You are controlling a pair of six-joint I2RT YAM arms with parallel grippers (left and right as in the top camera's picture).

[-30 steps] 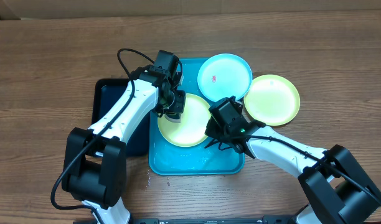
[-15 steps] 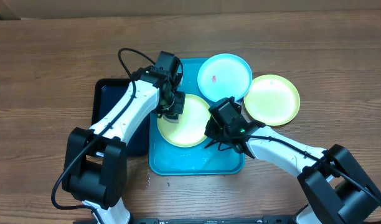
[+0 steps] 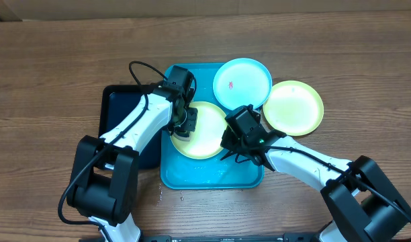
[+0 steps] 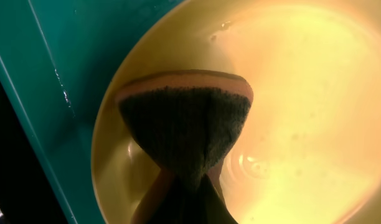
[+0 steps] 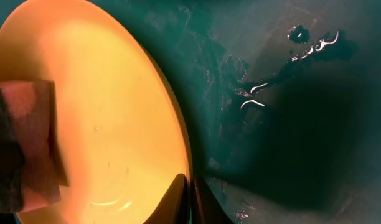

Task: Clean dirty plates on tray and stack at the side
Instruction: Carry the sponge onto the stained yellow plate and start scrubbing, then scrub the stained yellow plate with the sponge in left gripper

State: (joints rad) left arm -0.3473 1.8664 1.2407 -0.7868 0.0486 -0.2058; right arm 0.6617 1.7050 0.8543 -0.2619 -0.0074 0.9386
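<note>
A yellow-green rimmed plate lies in the turquoise tray. My left gripper is shut on a dark sponge with an orange back and presses it on the left part of this plate. My right gripper is shut on the plate's right rim, one finger on each side of it. The sponge and the plate show in the right wrist view. A light-blue plate with a red smear overlaps the tray's back right corner. A second yellow-green plate lies on the table to its right.
A dark navy tray lies against the turquoise tray's left side, under my left arm. Water drops and wet streaks lie on the turquoise tray floor. The table is brown wood.
My left gripper has slid the sponge toward the front along the plate's left side. My right gripper still holds the rim in the same place.
</note>
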